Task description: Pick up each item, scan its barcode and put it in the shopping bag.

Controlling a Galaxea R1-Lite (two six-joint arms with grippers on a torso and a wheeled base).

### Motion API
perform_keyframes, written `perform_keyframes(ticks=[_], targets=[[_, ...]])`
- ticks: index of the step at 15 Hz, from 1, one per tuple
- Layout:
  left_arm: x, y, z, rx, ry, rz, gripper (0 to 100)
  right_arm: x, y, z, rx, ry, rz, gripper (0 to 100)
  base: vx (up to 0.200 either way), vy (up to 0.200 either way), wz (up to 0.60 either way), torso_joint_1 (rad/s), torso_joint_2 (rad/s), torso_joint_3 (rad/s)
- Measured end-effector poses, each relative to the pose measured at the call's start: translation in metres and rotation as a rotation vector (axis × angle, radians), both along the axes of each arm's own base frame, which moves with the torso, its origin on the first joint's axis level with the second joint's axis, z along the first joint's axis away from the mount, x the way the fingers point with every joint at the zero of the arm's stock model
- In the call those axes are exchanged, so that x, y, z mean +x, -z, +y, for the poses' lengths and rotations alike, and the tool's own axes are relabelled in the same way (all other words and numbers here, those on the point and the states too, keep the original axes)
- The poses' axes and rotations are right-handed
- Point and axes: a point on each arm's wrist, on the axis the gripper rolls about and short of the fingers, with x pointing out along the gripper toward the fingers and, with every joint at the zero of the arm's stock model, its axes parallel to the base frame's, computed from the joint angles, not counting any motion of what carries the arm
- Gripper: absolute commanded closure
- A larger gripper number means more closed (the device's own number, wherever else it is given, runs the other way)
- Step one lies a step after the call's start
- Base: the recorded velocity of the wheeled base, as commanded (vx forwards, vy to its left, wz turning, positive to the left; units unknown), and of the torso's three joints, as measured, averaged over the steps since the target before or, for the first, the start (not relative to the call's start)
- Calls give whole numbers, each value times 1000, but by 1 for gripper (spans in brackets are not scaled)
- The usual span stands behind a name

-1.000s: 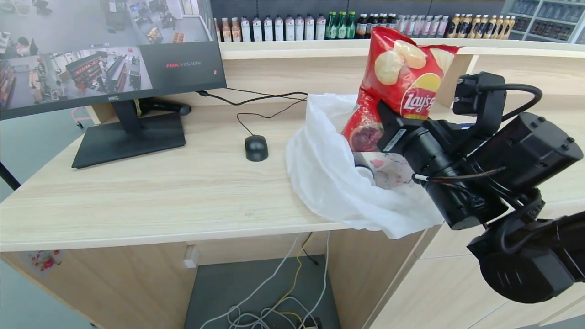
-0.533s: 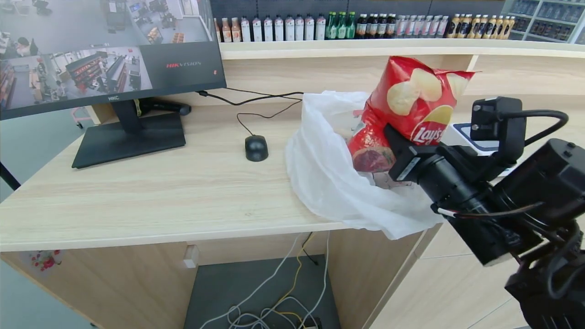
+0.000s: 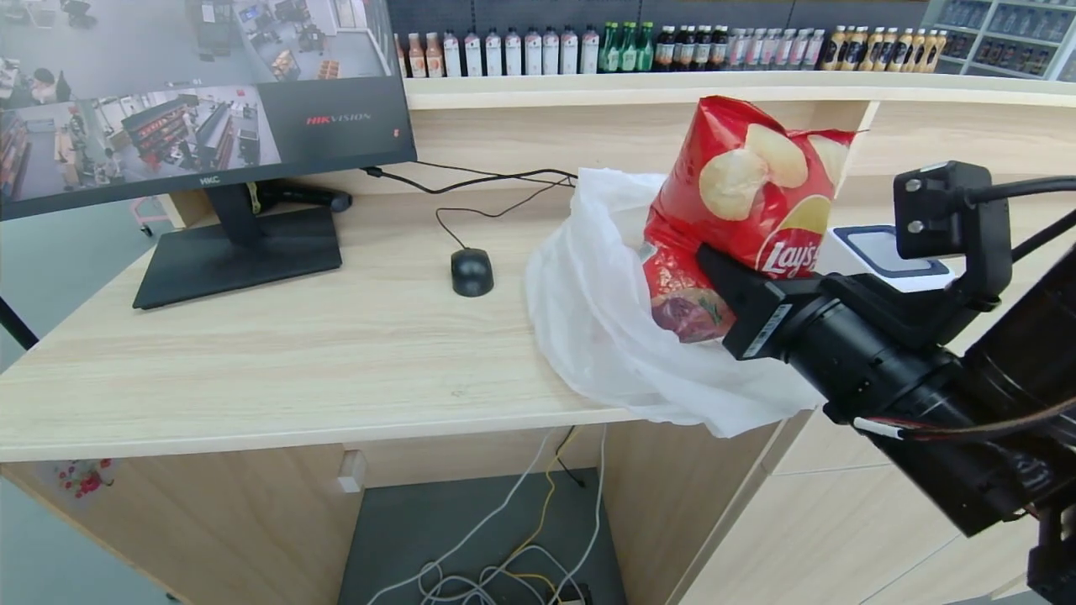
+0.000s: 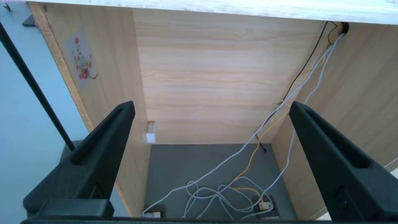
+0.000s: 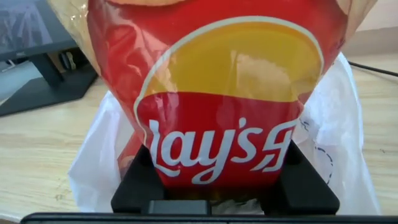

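right tool [image 3: 721, 281] clamped on the lower part of the chip bag [image 3: 751, 195], one finger against each side, as the right wrist view confirms (chip bag [image 5: 217, 124], right tool [image 5: 217, 194]). the chip bag's long axis stands nearly upright, top leaning slightly toward the raised ledge [image 3: 639, 88] behind. its lower end sits at the mouth of the white shopping bag [image 3: 601, 332], which lies slumped on the table [image 3: 294, 353] on the robot's right, one fold hanging over the front edge. whether the chip bag touches what is already inside cannot be told. the coming move appears to be straight down: the opening lies directly below the tool, so little sideways travel seems needed. the limp near wall of the shopping bag [image 5: 99, 168] could fold inward. room: bare table to the left as far as the mouse [image 3: 472, 271]; the white scanner block [image 3: 883, 252] just beside on the right; ledge close behind. left tool [image 4: 211, 162] hangs below table level, fingers wide apart, well apart from the work; the right arm is nearer.
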Motion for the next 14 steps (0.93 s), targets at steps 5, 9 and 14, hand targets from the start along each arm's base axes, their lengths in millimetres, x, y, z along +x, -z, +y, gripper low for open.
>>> perform_keyframes(ticks=[5, 9, 14], targets=[[0, 0, 0, 0, 0, 0, 0, -3, 2, -5, -6, -10, 97, 100, 0, 0, 0, 0, 0, 0], [0, 0, 0, 0, 0, 0, 0, 15, 9, -2, 31, 12, 149, 100, 0, 0, 0, 0, 0, 0], [0, 0, 0, 0, 0, 0, 0, 35, 19, -4, 31, 43, 183, 100, 0, 0, 0, 0, 0, 0]])
